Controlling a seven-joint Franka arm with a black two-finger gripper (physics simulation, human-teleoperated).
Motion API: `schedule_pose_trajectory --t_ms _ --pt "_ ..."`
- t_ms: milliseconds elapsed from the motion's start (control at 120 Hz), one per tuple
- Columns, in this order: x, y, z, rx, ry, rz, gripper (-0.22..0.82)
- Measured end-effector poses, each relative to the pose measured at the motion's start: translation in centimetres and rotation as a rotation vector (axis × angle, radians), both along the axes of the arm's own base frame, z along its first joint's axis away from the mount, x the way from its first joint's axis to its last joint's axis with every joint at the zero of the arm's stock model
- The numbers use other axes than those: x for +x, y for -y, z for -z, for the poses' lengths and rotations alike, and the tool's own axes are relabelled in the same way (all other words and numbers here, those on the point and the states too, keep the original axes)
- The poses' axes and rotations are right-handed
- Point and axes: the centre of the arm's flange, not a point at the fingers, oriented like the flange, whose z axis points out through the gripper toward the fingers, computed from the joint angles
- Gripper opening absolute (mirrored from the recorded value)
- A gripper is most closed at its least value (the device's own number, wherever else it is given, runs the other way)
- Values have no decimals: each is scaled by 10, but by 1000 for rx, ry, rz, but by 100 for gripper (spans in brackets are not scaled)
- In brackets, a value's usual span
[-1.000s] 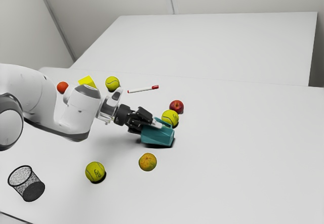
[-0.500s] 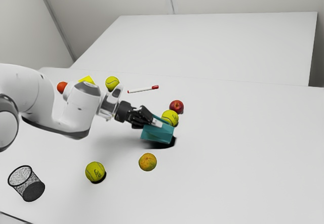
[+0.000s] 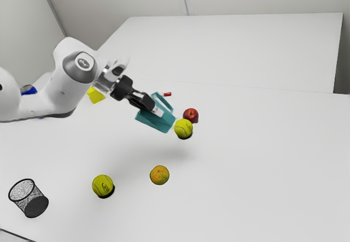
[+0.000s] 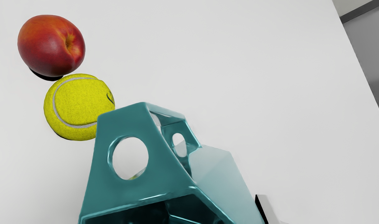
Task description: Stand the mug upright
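While I am standing here watching, the black gripper (image 3: 156, 111) is grasping the teal mug (image 3: 154, 122) and holding it up above the white table (image 3: 246, 171), with a soft shadow lying below. The mug is not standing upright; it is tilting in the grip, its handle loop rising on the side toward the exterior view's right. In the wrist view, its dark open inside is showing close to the hand, and one finger (image 4: 268, 211) is pressing along its side.

Just past the gripper's tips, toward the exterior view's right, a yellow tennis ball (image 3: 183, 128) is sitting on the table, and a red fruit (image 3: 191, 114) is resting right beside it, a bit farther out. A marker's red cap (image 3: 167, 94) is peeking out behind the mug's handle. Nearer me than the gripper, an orange fruit (image 3: 159, 175) is lying on the table, and a second tennis ball (image 3: 102, 186) is resting off toward the exterior view's left. Well apart from the gripper on that same side, a black mesh cup (image 3: 30, 198) is leaning. Behind the arm, a yellow block (image 3: 95, 95) is showing, and something blue (image 3: 28, 90) is partly hiding.
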Motion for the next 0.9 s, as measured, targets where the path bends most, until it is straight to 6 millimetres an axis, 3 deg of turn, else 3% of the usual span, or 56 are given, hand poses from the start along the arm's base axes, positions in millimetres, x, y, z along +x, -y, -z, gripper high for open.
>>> schedule_pose_trajectory --t_ms 167,375,483,633,900 --pt "1 -25 -7 349 -13 64 -17" --pt "12 -36 39 597 -116 66 -18" --pt "22 -36 56 676 -140 51 -18" --pt "29 -27 65 724 -130 17 -18" --pt "20 -29 80 732 -142 -71 -18"
